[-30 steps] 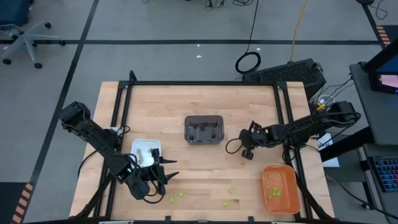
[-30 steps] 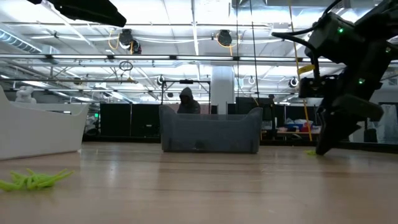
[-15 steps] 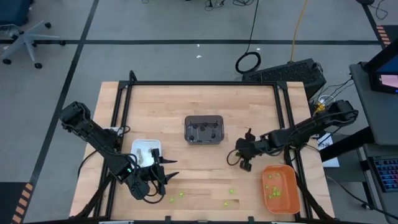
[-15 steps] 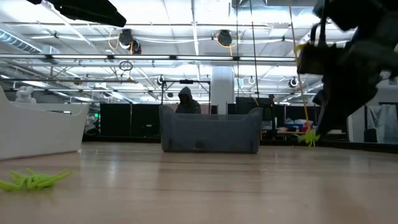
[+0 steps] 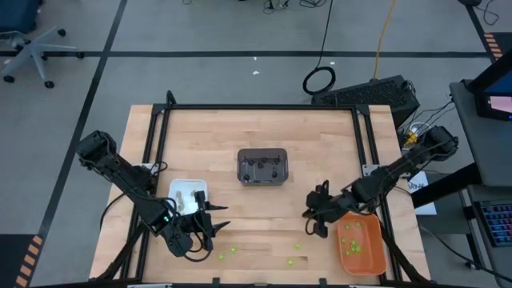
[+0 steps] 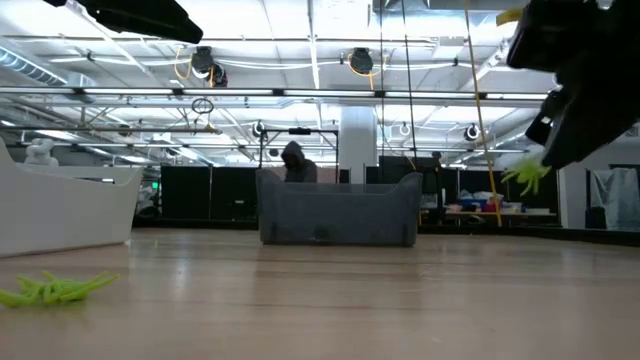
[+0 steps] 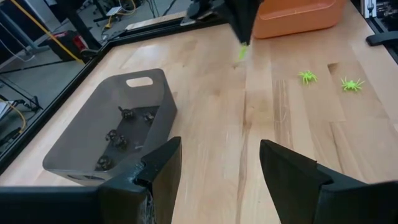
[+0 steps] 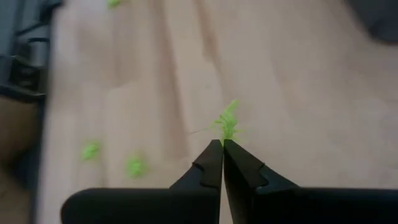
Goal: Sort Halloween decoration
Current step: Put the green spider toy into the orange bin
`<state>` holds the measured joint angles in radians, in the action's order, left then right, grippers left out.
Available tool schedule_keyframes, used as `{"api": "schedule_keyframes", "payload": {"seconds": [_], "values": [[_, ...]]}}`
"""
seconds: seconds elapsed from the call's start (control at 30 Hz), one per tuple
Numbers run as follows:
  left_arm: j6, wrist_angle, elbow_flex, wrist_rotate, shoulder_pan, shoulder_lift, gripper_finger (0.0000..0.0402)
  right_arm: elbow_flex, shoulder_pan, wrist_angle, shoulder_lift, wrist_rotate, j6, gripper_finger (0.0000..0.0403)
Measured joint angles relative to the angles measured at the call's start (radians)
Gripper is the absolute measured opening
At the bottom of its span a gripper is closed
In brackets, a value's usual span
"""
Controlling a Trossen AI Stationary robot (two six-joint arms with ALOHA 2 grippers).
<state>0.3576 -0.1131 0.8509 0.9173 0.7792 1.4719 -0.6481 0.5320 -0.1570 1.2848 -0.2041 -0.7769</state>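
Right tool [image 5: 314,226] closed on a lime-green spider-shaped plastic trinket [image 8: 226,123], raised above the pale wooden surface [image 5: 264,208] just left of the orange rectangular tray [image 5: 361,242]. Left tool [image 5: 214,220] open, raised at the near left beside the white rectangular tray [image 5: 187,193]. More green trinkets [image 7: 306,76] loose on the near surface; dark ones [image 7: 114,137] in the grey translucent tray [image 7: 103,130] at centre.

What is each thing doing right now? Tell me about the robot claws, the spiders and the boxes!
Right gripper: shut on green spider, lifted near orange tray.
Left gripper: open, empty, beside white tray.
Grey tray: holds dark trinkets.
Orange tray: holds green ones.
Loose green spiders: lying on table.
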Motion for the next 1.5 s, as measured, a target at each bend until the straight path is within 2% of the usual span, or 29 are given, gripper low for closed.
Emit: {"api": "schedule_keyframes", "payload": {"seconds": [0.13, 0.27, 0.33, 0.5, 0.73, 0.93, 1.07, 1.17, 1.4, 1.5], "values": [[0.000, 0.000, 0.000, 0.000, 0.000, 0.000, 0.0215, -0.038, 0.030, -0.026, -0.013, 0.043, -0.023, 0.0000], [-0.001, 0.000, 0.000, 0.000, 0.000, 0.000, 0.0215, -0.127, 0.063, -0.076, -0.018, 0.042, 0.014, 0.0000], [-0.001, 0.000, 0.000, 0.000, -0.001, 0.000, 0.0215, -0.178, 0.083, -0.111, -0.018, 0.004, 0.065, 0.0000], [-0.001, 0.000, 0.000, 0.000, -0.011, 0.000, 0.0215, -0.291, 0.144, -0.219, -0.019, -0.177, 0.202, 0.0000], [0.003, 0.008, 0.000, -0.002, -0.031, 0.000, 0.0215, -0.372, 0.229, -0.330, -0.019, -0.368, 0.389, 0.0000], [0.002, 0.049, 0.000, -0.005, -0.034, 0.000, 0.0215, -0.378, 0.274, -0.352, -0.019, -0.401, 0.591, 0.0000], [0.003, 0.056, 0.001, -0.006, -0.034, 0.000, 0.0215, -0.378, 0.276, -0.353, -0.019, -0.403, 0.662, 0.0000], [0.007, 0.056, 0.001, -0.005, -0.034, 0.000, 0.0215, -0.378, 0.275, -0.350, -0.019, -0.404, 0.604, 0.0000], [0.052, 0.055, 0.001, -0.005, -0.034, 0.000, 0.0215, -0.378, 0.293, -0.363, -0.019, -0.390, 0.265, 0.0000], [0.057, 0.058, 0.001, -0.006, -0.034, 0.000, 0.0215, -0.378, 0.315, -0.398, -0.019, -0.348, 0.150, 0.0000]]}}
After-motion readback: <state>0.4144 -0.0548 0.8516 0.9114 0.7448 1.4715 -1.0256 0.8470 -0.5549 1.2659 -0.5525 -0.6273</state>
